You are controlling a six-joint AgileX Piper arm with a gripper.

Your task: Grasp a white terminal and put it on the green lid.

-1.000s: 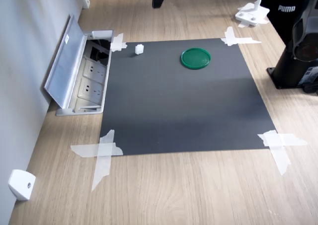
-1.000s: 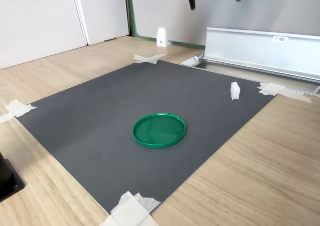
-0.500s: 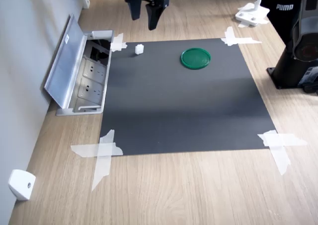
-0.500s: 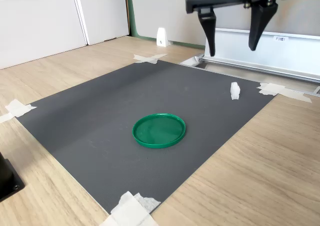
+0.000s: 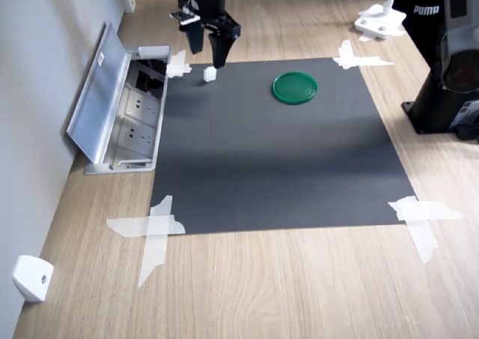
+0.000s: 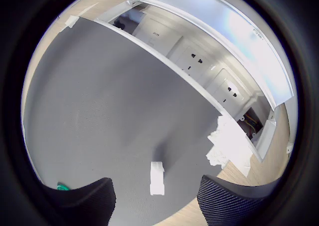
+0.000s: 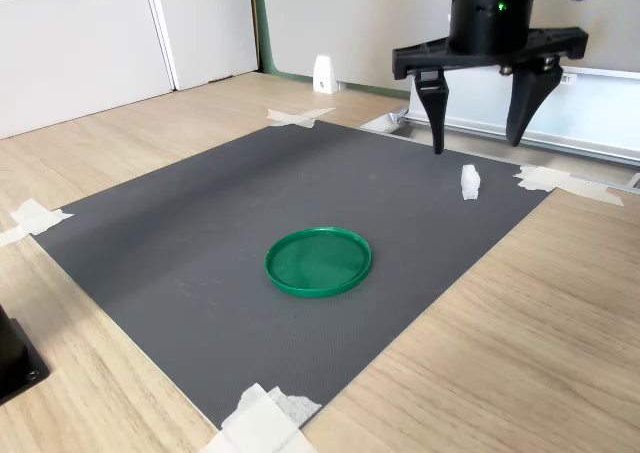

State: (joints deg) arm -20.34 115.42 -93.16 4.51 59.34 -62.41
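1. Wood-grain tabletop (image 5: 247,286) carries a matte dark-grey mat (image 5: 277,144), taped down at its corners with strips of white tape (image 5: 153,230).
2. Nearest in the second exterior view lies the green lid (image 7: 318,261), a flat round glossy plastic disc with a raised rim, resting face-up on the mat; in the first exterior view it sits toward the far edge (image 5: 294,87).
3. Well apart from the lid, near the mat's corner, stands the white terminal (image 7: 469,181), a tiny white plastic block. In the second exterior view its long axis is upright; in the wrist view (image 6: 157,178) it reads as an elongated piece between the two fingers.
4. Just beyond the mat is an open metal socket box (image 5: 123,111) with its hinged lid raised, set into the tabletop against the wall.
5. The gripper (image 7: 480,138) hangs above the terminal with its black fingers (image 7: 437,113) spread wide and pointing down, holding nothing.
6. Half a second ago the gripper was higher and farther back; it has since come down over the terminal. Lid and terminal have not moved.
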